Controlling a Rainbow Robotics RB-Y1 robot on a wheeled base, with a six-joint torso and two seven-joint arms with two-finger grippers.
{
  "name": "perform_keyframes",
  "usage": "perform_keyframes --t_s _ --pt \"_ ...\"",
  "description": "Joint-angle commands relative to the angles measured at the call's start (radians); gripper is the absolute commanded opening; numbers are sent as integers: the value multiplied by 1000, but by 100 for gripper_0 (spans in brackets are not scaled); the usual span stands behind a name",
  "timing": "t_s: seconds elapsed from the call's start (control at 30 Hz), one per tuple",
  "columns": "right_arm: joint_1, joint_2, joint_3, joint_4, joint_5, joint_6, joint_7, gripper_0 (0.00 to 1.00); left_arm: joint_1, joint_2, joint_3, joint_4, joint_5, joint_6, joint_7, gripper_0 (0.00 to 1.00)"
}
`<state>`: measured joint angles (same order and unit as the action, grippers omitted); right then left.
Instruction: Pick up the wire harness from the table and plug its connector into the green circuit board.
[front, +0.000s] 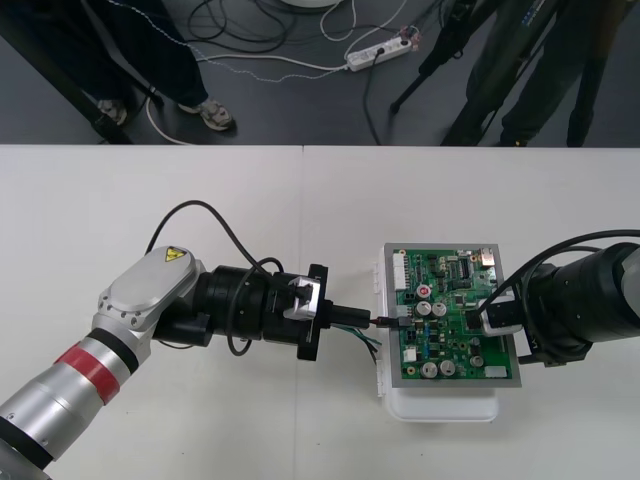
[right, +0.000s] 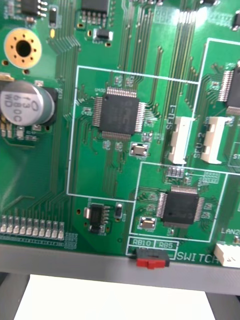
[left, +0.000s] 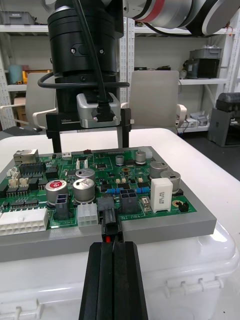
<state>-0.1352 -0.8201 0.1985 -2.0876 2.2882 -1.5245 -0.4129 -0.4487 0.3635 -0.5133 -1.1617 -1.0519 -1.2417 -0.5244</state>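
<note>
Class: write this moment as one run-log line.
left gripper: shut on harness plug at green circuit board left edge | right gripper: open, beside board's right edge | plug seated: cannot tell

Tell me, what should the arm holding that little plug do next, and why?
Probably a short push toward the green circuit board. The left gripper, jaws shut on the plug, holds it at a black connector on the board's edge, but I cannot tell if it is fully seated. The right gripper, jaws open, stands just beyond the board's far edge.
</note>
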Motion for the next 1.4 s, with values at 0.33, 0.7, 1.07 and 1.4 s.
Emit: perform_keyframes --t_s 0.33,0.7,1.07,1.4 --pt "-26 26 12 -5 -15 -20 -26 100 -41 -29 -19 -12 -11 47 -92 0" --pt "-26 29 12 -6 -18 -20 -30 100 -41 -32 -19 -10 -14 45 -106 0" --pt "-26 29 12 -5 -15 -23 -30 100 -42 -41 -19 -10 -13 45 -114 0" --pt "-26 29 12 -6 -12 -25 -30 100 -44 -41 -34 -12 -13 45 -117 0"
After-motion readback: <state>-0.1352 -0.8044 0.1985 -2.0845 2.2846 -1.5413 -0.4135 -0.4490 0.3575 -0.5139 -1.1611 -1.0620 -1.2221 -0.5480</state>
